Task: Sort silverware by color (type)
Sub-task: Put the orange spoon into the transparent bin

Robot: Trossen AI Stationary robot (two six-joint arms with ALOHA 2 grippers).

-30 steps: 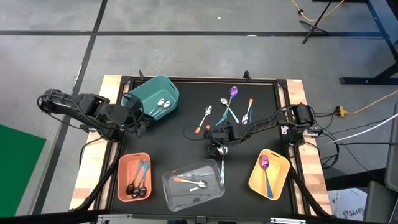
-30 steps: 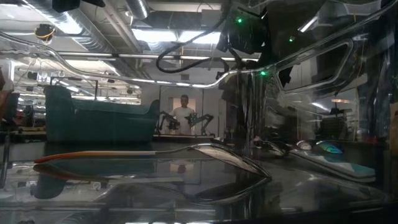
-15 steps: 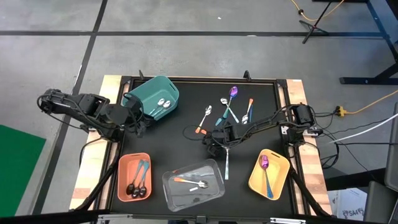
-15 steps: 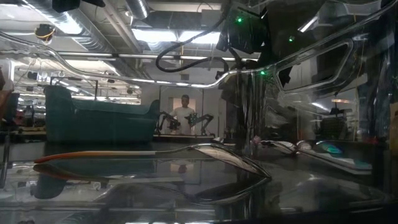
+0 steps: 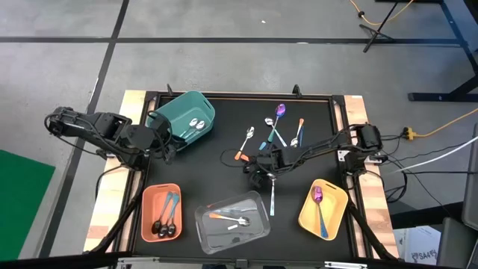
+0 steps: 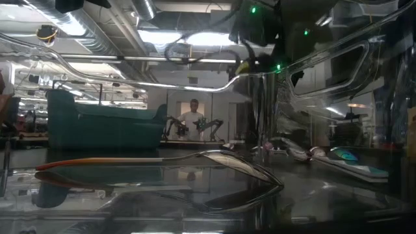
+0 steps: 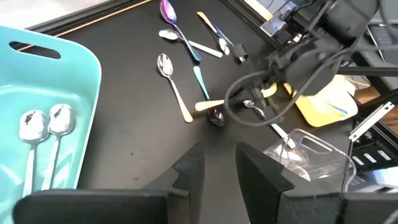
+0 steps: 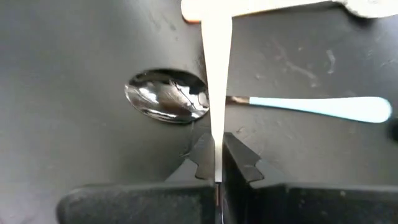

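Note:
My right gripper (image 5: 266, 170) is at mid table, shut on an orange-handled spoon (image 5: 272, 198) whose handle runs toward the far left. A black-bowled spoon with a pale teal handle (image 8: 168, 102) lies on the mat under it. More loose spoons lie farther back: a purple-bowled one (image 5: 280, 110), an orange-handled one (image 5: 299, 131) and a silver one (image 5: 248, 137). My left gripper (image 7: 219, 169) waits open by the teal bin (image 5: 179, 112), with nothing between its fingers. My right gripper pinches the orange-handled spoon's narrow stretch of handle (image 8: 216, 134) between its two fingers (image 8: 239, 158), coming steeply from above. The handle widens away from the fingers and passes over the black-bowled spoon. Whether its free end (image 5: 272, 211) rests on the mat I cannot tell.
The teal bin holds two silver spoons (image 5: 198, 124). The salmon bin (image 5: 149, 196) holds black-bowled spoons. The clear bin holds an orange-handled spoon (image 5: 224, 217). The yellow bin (image 5: 334, 196) holds a purple-bowled spoon. A raised frame (image 5: 246, 95) edges the black mat.
My right gripper has shut on an orange-handled spoon. The loose silver spoon near the clear bin has shifted a little toward the table's right and far edges, away from the clear bin's side where it lay.

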